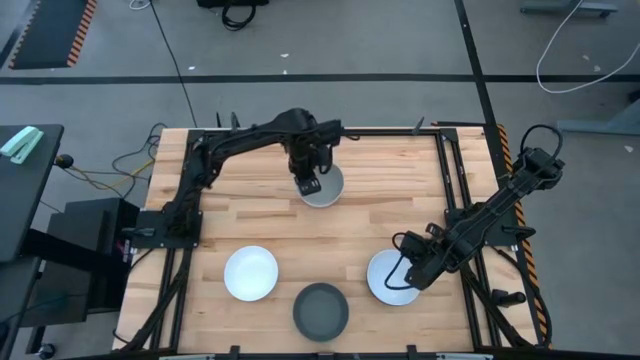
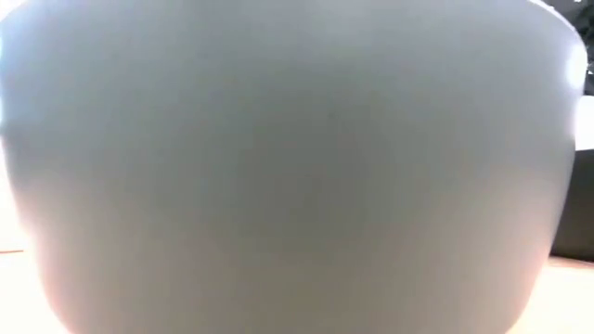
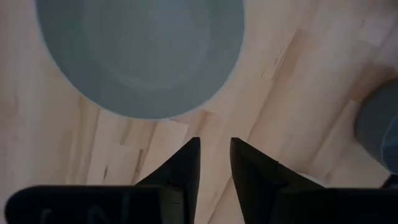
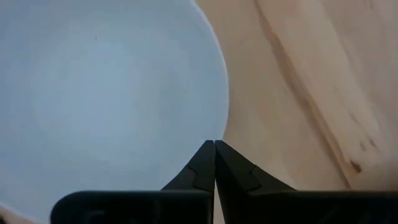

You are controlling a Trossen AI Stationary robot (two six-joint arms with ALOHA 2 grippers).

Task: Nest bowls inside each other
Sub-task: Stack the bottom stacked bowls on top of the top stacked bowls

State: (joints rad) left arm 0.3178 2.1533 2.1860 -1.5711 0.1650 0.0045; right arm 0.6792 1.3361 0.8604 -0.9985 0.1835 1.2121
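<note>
Several bowls rest on their bases on the wooden table. A grey bowl (image 1: 330, 190) (image 3: 143, 50) is at the far middle, a white bowl (image 1: 250, 273) at the near left, a dark bowl (image 1: 320, 311) at the near middle and another white bowl (image 1: 385, 280) (image 4: 106, 99) at the near right. My left gripper (image 1: 308, 183) (image 3: 214, 142) hangs above the table beside the grey bowl, pointing down, narrowly open with only bare wood in its gap. My right gripper (image 1: 412, 273) (image 4: 214, 143) is shut above the right rim of the near-right white bowl. My right gripper has its shut fingertips above the white bowl's rim (image 4: 222, 127), at the side toward the table's right edge. One finger (image 4: 198, 168) lies over the bowl's inside and the other over the table, slanting down from above. The tips hide the rim itself. The bowl is not lifted.
A pale, blurred bowl wall (image 2: 297, 167) fills the low view and hides everything behind it. A grey rounded shape (image 3: 380, 127) shows at the edge of the left wrist view. Black frame rails (image 1: 455, 190) run along the table's left and right sides. Bare wood lies in the table's middle.
</note>
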